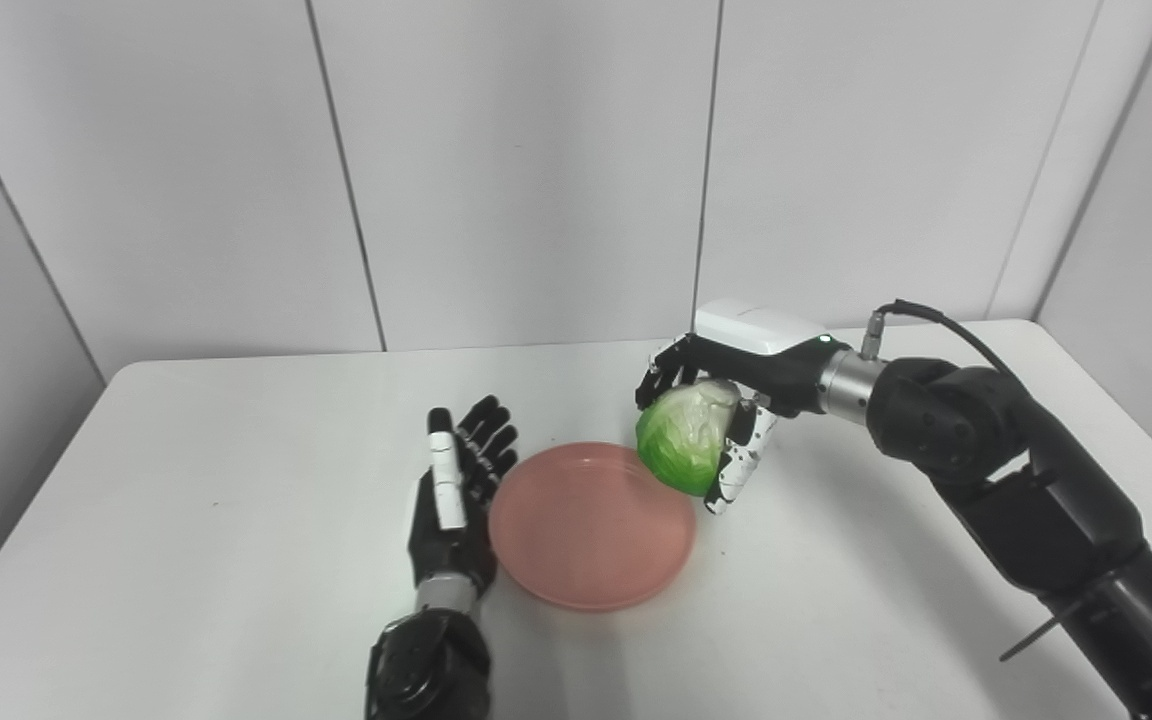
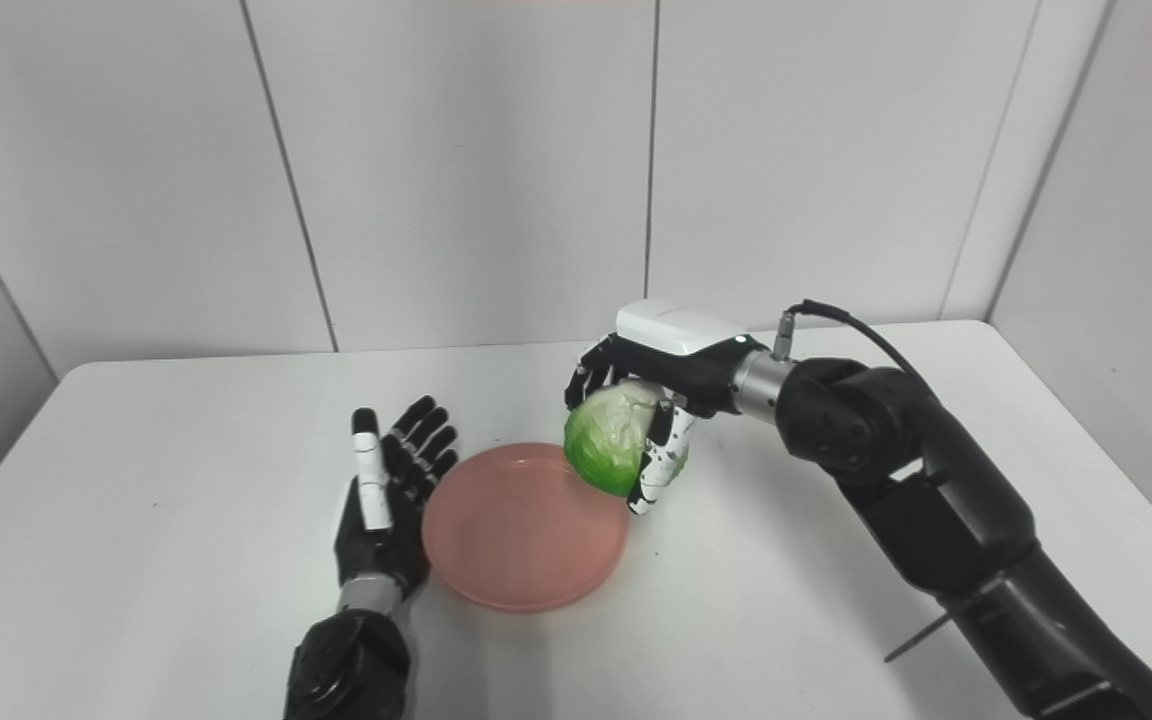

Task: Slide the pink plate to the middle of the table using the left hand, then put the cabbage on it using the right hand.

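Left eye view: right hand (image 1: 726,400) is closed around the cabbage (image 1: 686,435), fingers curled over its top and far side, thumb down its near right side. Cabbage hangs clear of the table (image 1: 236,500), above the pink plate's (image 1: 586,540) rim at about 2 o'clock; its long axis tilts from upper right to lower left, pale end up by the palm, green end down toward the plate. Left hand (image 1: 456,500) holds nothing, fingers straight and spread, pointing to 12 o'clock, just beside the plate's 9 o'clock edge. Right eye view: same grip; the plate (image 2: 521,535) lies flat near table centre; whether the left hand (image 2: 381,505) touches its rim I cannot tell.
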Robot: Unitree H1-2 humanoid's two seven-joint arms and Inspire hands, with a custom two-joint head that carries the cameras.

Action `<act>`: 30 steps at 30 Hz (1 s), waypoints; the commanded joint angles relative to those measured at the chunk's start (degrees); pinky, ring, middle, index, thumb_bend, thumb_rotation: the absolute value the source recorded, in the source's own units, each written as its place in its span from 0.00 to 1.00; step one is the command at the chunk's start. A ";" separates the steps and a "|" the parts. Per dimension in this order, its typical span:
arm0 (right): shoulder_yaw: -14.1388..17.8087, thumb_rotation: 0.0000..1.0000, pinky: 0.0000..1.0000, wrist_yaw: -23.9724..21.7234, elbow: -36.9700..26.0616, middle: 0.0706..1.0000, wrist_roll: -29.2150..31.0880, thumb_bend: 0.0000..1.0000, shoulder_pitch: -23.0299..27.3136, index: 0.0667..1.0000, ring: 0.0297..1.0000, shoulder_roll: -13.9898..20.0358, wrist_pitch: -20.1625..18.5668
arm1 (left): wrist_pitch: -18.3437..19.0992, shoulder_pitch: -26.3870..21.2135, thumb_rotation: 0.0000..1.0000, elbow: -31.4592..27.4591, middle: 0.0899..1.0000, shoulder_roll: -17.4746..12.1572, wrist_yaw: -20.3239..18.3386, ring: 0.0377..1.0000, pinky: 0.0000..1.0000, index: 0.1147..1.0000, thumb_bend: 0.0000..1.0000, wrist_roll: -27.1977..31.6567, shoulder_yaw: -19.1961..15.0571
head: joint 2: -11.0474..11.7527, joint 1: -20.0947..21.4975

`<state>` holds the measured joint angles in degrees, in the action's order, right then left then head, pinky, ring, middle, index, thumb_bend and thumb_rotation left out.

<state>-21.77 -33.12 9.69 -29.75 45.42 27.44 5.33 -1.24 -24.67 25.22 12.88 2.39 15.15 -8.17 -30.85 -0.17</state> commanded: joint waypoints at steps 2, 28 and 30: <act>0.29 0.00 0.35 2.52 1.75 0.45 0.57 0.51 3.16 0.52 0.38 -2.33 2.88 | 1.57 2.58 0.90 4.19 0.83 1.83 1.70 0.87 0.91 0.69 0.85 0.59 -0.67 | 0.05 -0.70; -6.62 0.00 0.35 21.13 18.69 0.46 -12.93 0.52 0.57 0.50 0.40 -12.15 5.45 | -2.02 3.49 0.89 6.34 0.80 1.89 1.48 0.83 0.86 0.72 0.84 0.51 -0.24 | 0.05 -1.28; -6.75 0.00 0.35 21.75 18.89 0.45 -13.04 0.52 0.31 0.49 0.42 -12.06 5.69 | -1.95 3.59 0.89 6.44 0.79 2.18 1.91 0.82 0.85 0.71 0.84 0.44 -0.32 | 0.03 -1.17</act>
<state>-28.52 -12.18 28.29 -42.31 45.21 15.38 10.62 -6.88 -24.82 28.72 13.16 2.22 15.12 -7.94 -30.76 -1.32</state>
